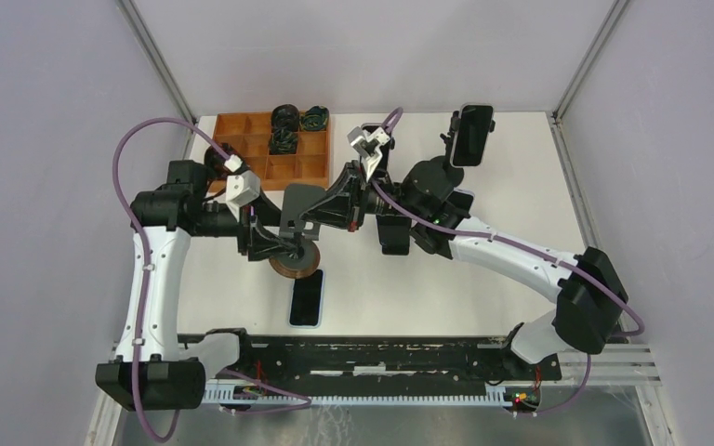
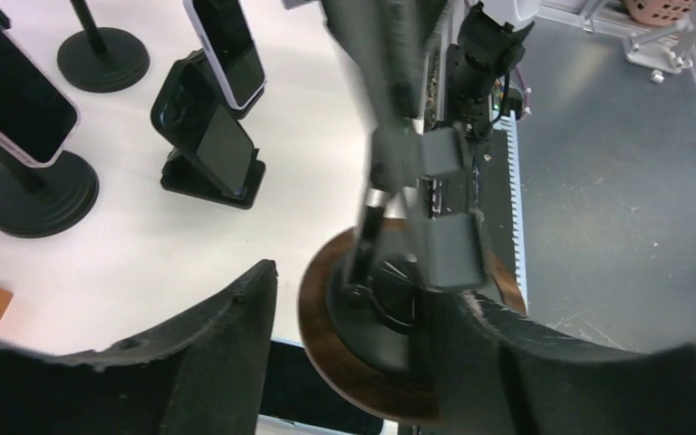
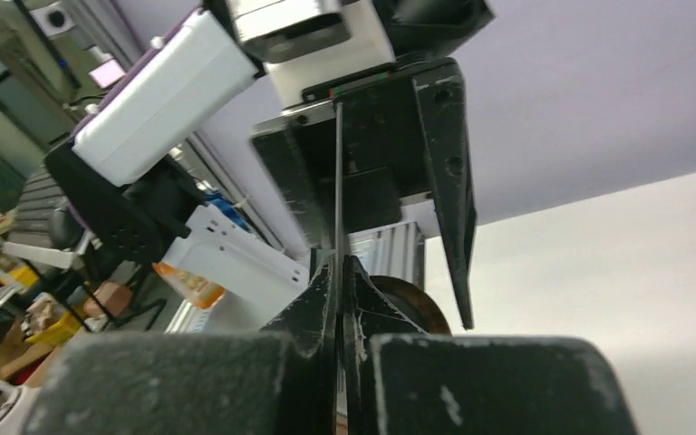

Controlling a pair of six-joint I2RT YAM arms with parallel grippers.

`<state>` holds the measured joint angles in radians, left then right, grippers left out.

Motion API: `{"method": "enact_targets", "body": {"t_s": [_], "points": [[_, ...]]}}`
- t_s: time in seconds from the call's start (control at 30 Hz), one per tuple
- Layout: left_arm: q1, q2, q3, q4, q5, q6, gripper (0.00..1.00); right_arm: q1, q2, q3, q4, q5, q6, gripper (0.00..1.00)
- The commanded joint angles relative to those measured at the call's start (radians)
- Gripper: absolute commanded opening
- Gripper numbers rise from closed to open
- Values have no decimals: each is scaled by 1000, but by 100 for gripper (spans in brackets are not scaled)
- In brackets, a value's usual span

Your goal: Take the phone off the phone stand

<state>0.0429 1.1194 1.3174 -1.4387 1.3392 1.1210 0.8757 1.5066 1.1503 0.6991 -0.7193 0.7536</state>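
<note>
A black phone (image 1: 306,297) lies flat on the white table in front of the phone stand, and its top edge shows under the stand in the left wrist view (image 2: 313,390). The phone stand has a round wooden base (image 1: 295,264) (image 2: 326,335) and a thin dark holder plate (image 1: 299,206) with no phone on it. My left gripper (image 1: 284,253) (image 2: 358,290) is open, its fingers (image 2: 190,353) on either side of the base and stem. My right gripper (image 1: 319,212) (image 3: 338,263) is shut on the edge of the thin plate (image 3: 337,181).
An orange compartment tray (image 1: 274,149) with dark items stands at the back left. Other phones sit on stands at the back right (image 1: 472,135), the back middle (image 1: 372,139) and beside the right arm (image 1: 395,232). An empty black stand (image 2: 100,54) shows in the left wrist view.
</note>
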Motion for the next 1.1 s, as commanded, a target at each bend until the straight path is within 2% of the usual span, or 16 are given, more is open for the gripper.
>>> {"method": "enact_targets", "body": {"t_s": [0.0,0.17,0.27,0.4,0.67,0.73,0.83,1.0,1.07], "points": [[-30,-33,-4,-26,-29,51,71,-34,-45,29,-109,69,-131,0],[-72,-62,-9,-26,-58,69,79,-45,-65,41,-291,60,-280,0],[-77,-59,10,-26,-42,60,82,-43,-67,31,-334,41,-330,0],[-77,-4,44,-26,-57,22,96,-32,-72,5,-339,-15,-375,0],[-77,65,62,-26,-76,26,97,-10,-70,1,-414,-13,-448,0],[-81,77,71,-26,-54,40,94,3,-61,3,-407,-19,-456,0],[-114,100,107,-26,-24,31,83,23,-27,27,-396,-25,-454,0],[-130,126,114,-25,-71,46,61,38,10,55,-396,-17,-451,0],[-131,139,112,-25,-91,54,47,39,10,55,-397,-11,-454,0]]}}
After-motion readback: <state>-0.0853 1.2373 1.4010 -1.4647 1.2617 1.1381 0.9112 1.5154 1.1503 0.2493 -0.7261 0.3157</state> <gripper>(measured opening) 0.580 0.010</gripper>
